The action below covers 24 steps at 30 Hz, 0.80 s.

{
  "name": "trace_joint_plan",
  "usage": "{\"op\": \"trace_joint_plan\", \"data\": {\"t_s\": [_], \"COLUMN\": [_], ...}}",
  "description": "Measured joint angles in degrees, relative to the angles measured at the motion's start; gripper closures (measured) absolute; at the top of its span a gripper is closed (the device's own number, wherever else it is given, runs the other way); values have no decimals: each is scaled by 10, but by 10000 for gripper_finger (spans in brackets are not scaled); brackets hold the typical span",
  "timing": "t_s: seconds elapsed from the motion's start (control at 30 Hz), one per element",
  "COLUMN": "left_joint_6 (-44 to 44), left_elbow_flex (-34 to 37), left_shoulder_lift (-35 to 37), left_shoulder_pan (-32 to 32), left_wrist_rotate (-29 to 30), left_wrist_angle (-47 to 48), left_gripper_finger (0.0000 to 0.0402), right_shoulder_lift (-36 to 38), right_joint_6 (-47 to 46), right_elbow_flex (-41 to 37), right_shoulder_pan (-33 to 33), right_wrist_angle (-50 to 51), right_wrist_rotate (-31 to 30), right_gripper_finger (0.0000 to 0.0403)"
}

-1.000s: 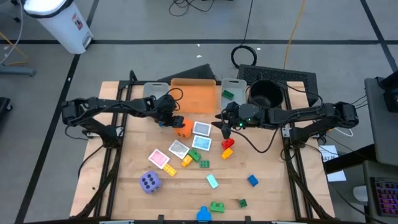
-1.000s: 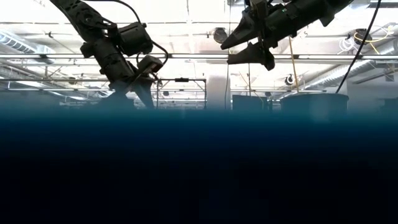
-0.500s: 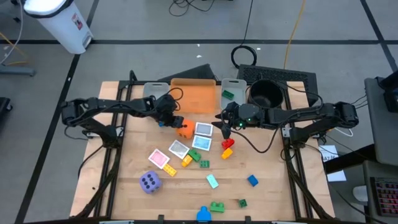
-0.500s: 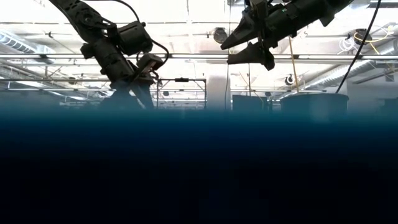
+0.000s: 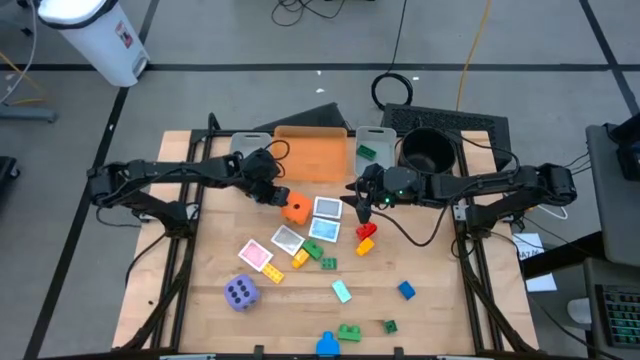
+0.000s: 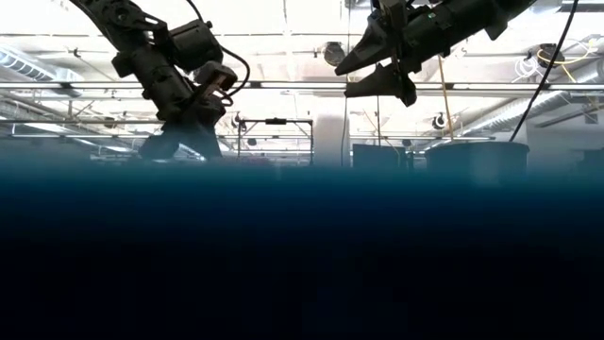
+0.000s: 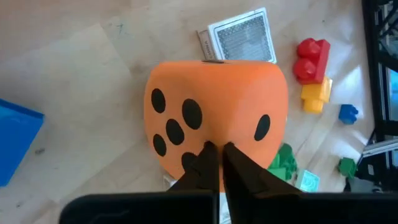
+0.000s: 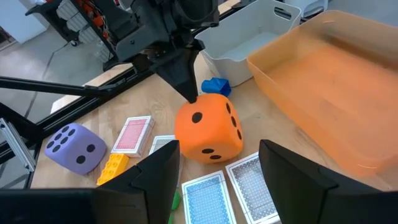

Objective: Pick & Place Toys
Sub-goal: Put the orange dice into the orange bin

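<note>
The purple die (image 5: 240, 292) sits near the table's (image 5: 430, 320) front-left. Mid-table, the orange die (image 5: 295, 210) rests beside picture cards (image 5: 324, 218) — the left gripper (image 5: 277, 196), fingers pinched together, tip seemingly touching it. The right gripper (image 5: 362, 206) hovers above red and yellow bricks (image 5: 365, 236), jaws parted, empty.

A wooden desk (image 5: 420, 320) stands on a grey concrete floor (image 5: 200, 70) crossed by dark lines. A white bin (image 5: 100, 35) stands far left, and black cables (image 5: 305, 10) trail over the floor at the far side, with a coiled one (image 5: 392, 88) near a dark mat (image 5: 480, 122). In the low view, the room behind shows a bright ceiling with beams (image 6: 283, 87) and pipes.
</note>
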<state>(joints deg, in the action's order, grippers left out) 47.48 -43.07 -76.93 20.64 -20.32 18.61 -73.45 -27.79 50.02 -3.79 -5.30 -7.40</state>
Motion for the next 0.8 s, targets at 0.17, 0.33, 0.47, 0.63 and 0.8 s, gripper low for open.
{"op": "trace_joint_plan", "data": {"t_s": [0.17, 0.33, 0.47, 0.63, 0.8], "left_joint_6": [-4, -3, -1, -27, -131], "left_elbow_flex": [0, -1, -1, -7, -53], "left_shoulder_lift": [0, 1, 1, 1, 15], "left_shoulder_pan": [0, 0, 0, 15, 15], "left_wrist_rotate": [-3, -6, 2, -25, -40], "left_wrist_angle": [-6, -7, -13, -26, -24], "left_gripper_finger": [400, 401, 401, 391, 373], "right_shoulder_lift": [0, 0, 0, 0, 0], "right_joint_6": [0, 0, 0, 0, 0], "right_elbow_flex": [0, 0, 0, 0, 0], "right_shoulder_pan": [0, 0, 0, 0, 0], "right_wrist_angle": [0, 0, 0, 0, 0], "right_wrist_rotate": [0, 0, 0, 0, 0], "right_gripper_finger": [193, 193, 193, 193, 193]}}
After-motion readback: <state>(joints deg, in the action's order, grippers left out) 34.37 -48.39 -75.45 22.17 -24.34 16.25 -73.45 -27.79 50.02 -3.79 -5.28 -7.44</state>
